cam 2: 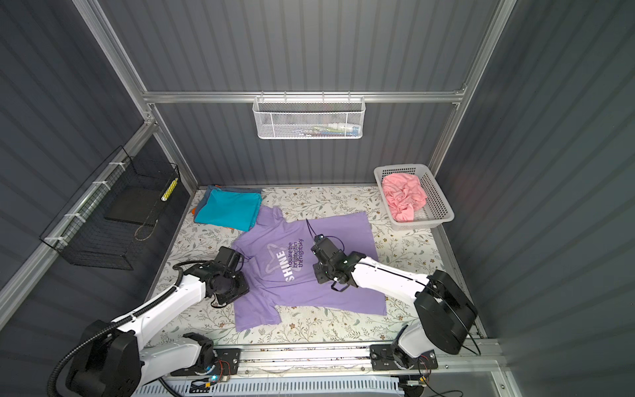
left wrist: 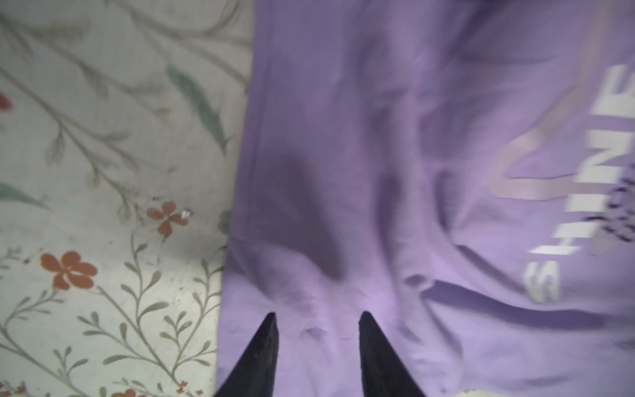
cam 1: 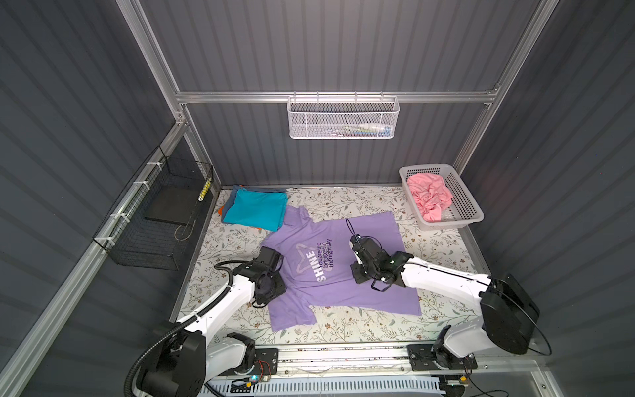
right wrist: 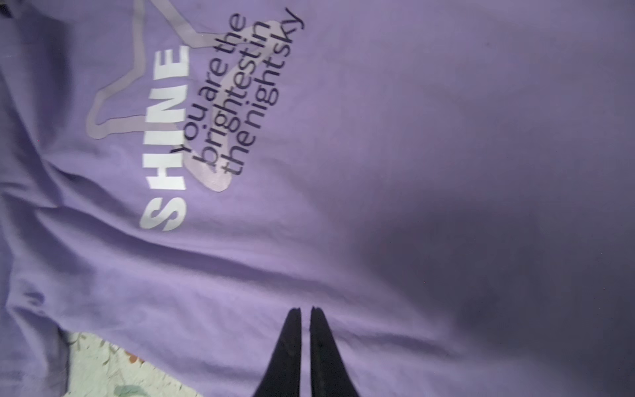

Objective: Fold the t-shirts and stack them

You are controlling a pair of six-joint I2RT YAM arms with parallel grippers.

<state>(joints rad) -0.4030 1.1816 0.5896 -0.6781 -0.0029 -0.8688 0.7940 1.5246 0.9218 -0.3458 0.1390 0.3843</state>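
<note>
Left pincer (left wrist: 318, 316) spread over the lavender t-shirt's (cam 1: 326, 295) edge; right pincer (right wrist: 305, 309) pressed together over its middle.

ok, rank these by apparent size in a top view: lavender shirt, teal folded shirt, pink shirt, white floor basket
1. lavender shirt, spread flat, clearly largest.
2. white basket.
3. teal shirt, folded, and pink shirt, crumpled in the basket: too close to rank.
</note>
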